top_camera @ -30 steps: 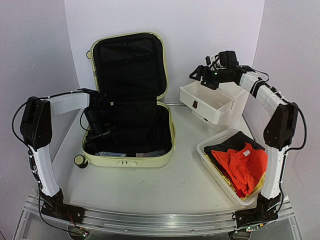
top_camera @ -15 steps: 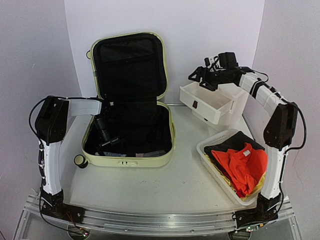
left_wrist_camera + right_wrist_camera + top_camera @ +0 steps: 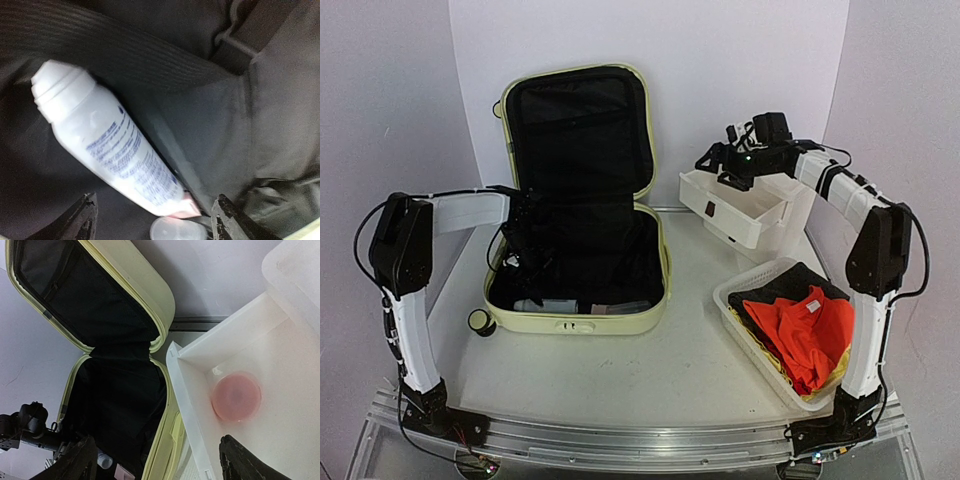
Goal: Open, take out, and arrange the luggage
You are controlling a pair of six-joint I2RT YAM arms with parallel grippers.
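Now the left end effector [image 3: 155,200] has drawn back within the open luggage [image 3: 578,322], which lies all around it. Its jaws are spread astride a white tube [image 3: 110,150] just ahead, so a pickup looks imminent. The right end effector [image 3: 157,440], spread and empty, hovers above the drawer [image 3: 190,390].

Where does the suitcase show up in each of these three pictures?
Top view: suitcase left of centre, open, lid upright at the back.
Left wrist: seen from inside; black lining fills the picture, with a sliver of pale rim at the bottom right corner.
Right wrist: suitcase in the left half, lid at top left.
Shared landmark: the black lining.
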